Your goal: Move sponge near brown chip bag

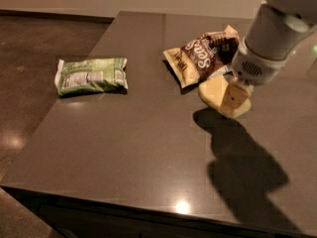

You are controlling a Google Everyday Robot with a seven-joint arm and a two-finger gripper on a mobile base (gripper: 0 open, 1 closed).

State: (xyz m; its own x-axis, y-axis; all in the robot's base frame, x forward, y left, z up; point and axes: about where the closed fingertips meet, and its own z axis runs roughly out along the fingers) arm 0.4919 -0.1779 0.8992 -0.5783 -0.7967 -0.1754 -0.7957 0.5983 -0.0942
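Beside brown chip bag [205,53] with white lettering, gripper [232,96] tight around sponge [212,90]

Large white letters, roughly "Sens", stand on the brown chip bag [202,54] beside the tool [236,95].

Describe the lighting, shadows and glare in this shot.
Camera view: dim, warm light; the arm throws a broad dark shadow on the table toward the near edge, starting under the gripper, which sits at the sponge beside the brown chip bag. Camera view: a small bright glare spot lies near the table's front edge; the green snack bag casts only a thin shadow.
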